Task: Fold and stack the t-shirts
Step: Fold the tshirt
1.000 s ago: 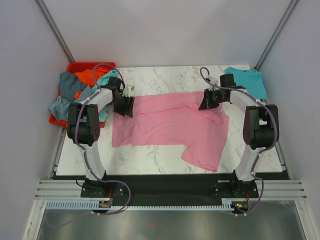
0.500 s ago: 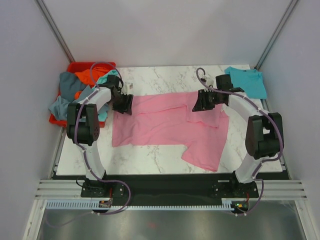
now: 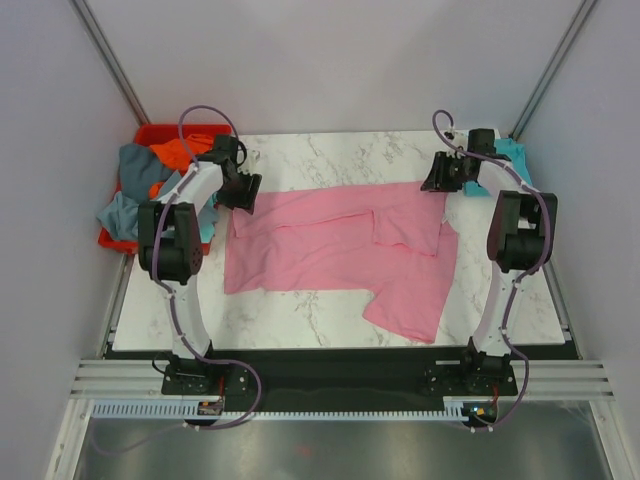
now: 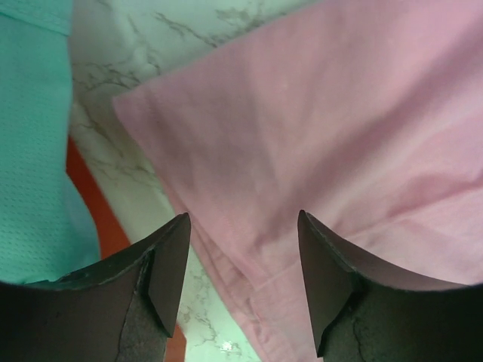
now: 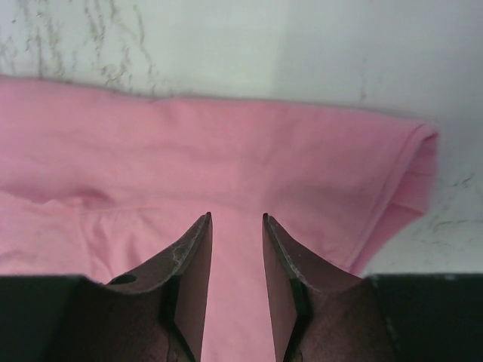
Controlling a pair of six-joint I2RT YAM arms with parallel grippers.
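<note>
The pink t-shirt (image 3: 330, 250) is judged light and limp; best pinched at its far corners; left end effector (image 4: 241, 219) and right end effector (image 5: 235, 219) are seen apart, empty

Matt cloth t-shirt (image 3: 320, 250), smooth marbled table (image 3: 330, 155)

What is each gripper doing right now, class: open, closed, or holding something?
Left gripper: open, holding nothing, over the pink t-shirt.
Right gripper: open with a narrower gap, holding nothing, over the same shirt.

Robotics lab cell: white panel walls (image 3: 320, 60), aluminium base rails (image 3: 340, 380), marble-pattern tabletop (image 3: 330, 155) inside enclosure.
</note>
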